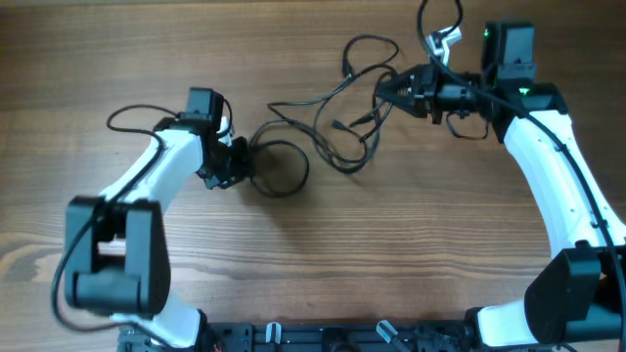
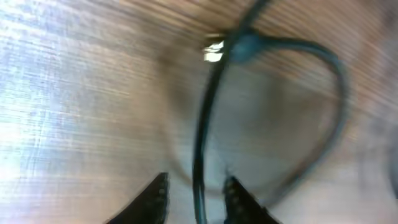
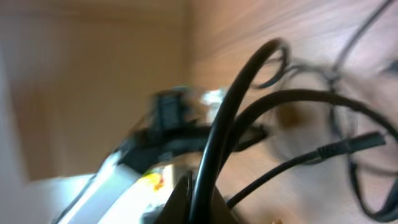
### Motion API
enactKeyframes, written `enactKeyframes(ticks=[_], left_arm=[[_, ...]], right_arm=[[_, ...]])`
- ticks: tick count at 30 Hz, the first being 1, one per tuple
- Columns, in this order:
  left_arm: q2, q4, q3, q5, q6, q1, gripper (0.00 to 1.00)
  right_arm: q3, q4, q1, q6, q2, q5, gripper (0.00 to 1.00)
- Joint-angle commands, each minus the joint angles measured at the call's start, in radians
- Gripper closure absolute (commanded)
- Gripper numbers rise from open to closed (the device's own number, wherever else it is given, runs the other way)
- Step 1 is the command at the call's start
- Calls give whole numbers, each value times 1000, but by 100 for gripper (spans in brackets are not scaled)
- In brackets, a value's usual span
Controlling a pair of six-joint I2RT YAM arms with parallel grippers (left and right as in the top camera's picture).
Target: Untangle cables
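Thin black cables (image 1: 342, 117) lie tangled at the back middle of the wooden table, and one strand runs left into a flat loop (image 1: 281, 168). My left gripper (image 1: 240, 161) sits at that loop's left edge. In the left wrist view its jaws (image 2: 196, 179) stand apart, with a cable (image 2: 202, 124) running between them and a gap on each side; a plug with a whitish tip (image 2: 214, 50) lies ahead. My right gripper (image 1: 383, 93) is at the tangle's right side, shut (image 3: 200, 186) on a black cable (image 3: 230, 118). A plug end (image 3: 354, 143) lies beyond.
The left arm's own thicker wire (image 1: 132, 117) loops at the far left, and the right arm's wire (image 1: 440, 20) arcs near the back edge. A black rail (image 1: 323, 337) runs along the table's front edge between the arm bases.
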Motion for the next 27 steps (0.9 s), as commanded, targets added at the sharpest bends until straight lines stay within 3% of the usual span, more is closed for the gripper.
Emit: enactKeyframes(ticks=[1, 2, 3, 5, 8, 16, 20, 23, 27], left_arm=[[-196, -59, 108, 127, 77, 2, 52], [-239, -61, 115, 150, 77, 2, 43], [-285, -56, 116, 165, 77, 2, 38], [-357, -56, 116, 168, 72, 2, 34], [-412, -65, 116, 167, 69, 2, 30], [-353, -66, 116, 158, 39, -59, 27], [-302, -24, 116, 152, -11, -117, 25], [-265, 40, 116, 146, -80, -167, 25], [-217, 103, 116, 41, -290, -220, 25]], right_arm=[[2, -72, 2, -189, -19, 229, 95], [2, -88, 7, -208, -19, 242, 91], [2, -107, 16, -229, -19, 259, 78], [2, -144, 37, -237, -19, 321, 35], [2, -201, 60, -235, -19, 467, 3], [2, -298, 60, -195, -19, 801, 0], [2, -307, 60, -208, -19, 850, 0], [2, -307, 60, -207, -19, 850, 0], [2, -308, 60, -207, -19, 849, 0]])
